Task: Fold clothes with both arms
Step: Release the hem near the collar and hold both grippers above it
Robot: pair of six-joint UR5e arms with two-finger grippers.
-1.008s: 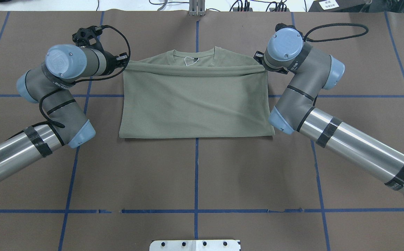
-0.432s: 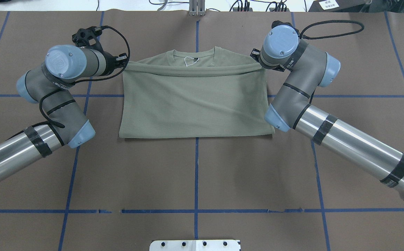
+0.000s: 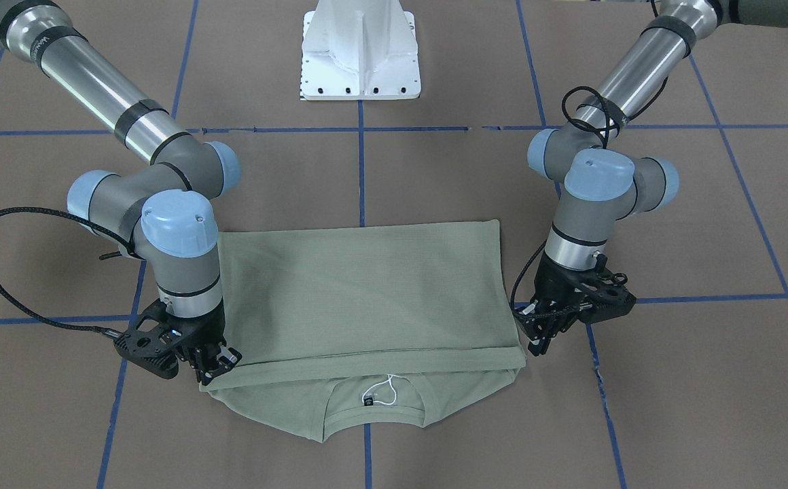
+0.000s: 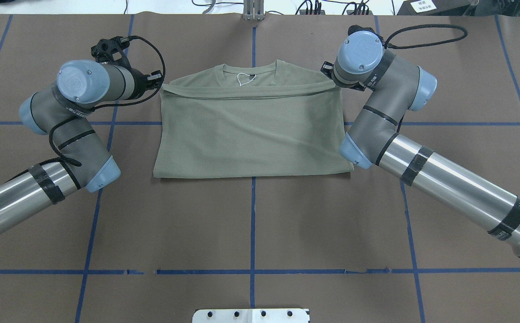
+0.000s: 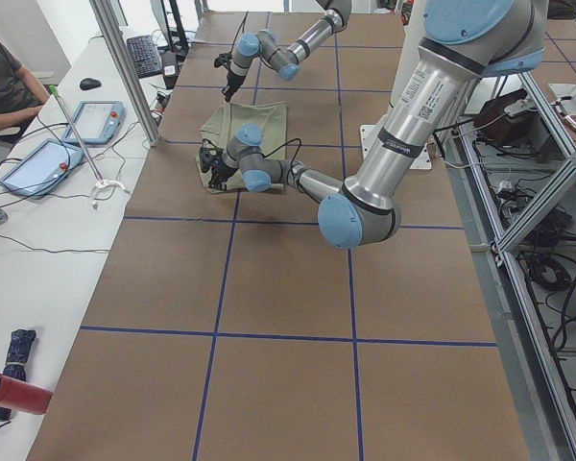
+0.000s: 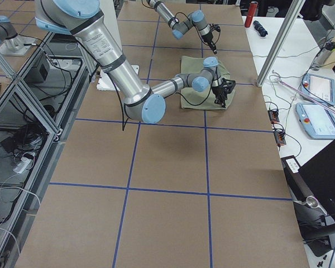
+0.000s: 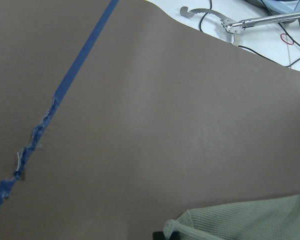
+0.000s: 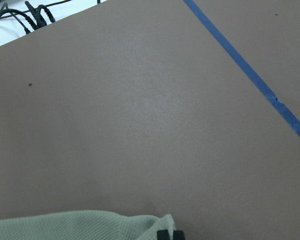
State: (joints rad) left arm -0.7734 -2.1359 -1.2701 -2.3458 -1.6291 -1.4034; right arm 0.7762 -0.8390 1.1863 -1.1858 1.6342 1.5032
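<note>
The sage-green shirt (image 4: pixel 251 130) lies on the brown table (image 4: pixel 251 224), folded so its lower hem reaches up near the collar. The collar with white string (image 4: pixel 244 78) and black neck label (image 3: pixel 369 401) stays uncovered. My left gripper (image 4: pixel 159 84) is letting go of the folded hem's left corner, and it also shows in the front-facing view (image 3: pixel 533 345). My right gripper (image 4: pixel 331 80) is shut on the right corner, seen too in the front-facing view (image 3: pixel 221 363). Both wrist views show shirt cloth (image 7: pixel 245 220) (image 8: pixel 65 225) at the fingertips.
The white pedestal base (image 3: pixel 360 54) stands at the robot's side of the table. Blue tape lines (image 4: pixel 253 215) cross the brown cover. A side bench with tablets (image 5: pixel 38 163) and a seated person (image 5: pixel 5 82) runs along the far table edge. A red cylinder (image 5: pixel 10 392) lies there.
The held hem has moved slightly farther toward the collar and lies flatter on the shirt. The right arm's wrist shifted a little left and away from the robot; the left arm barely moved.
</note>
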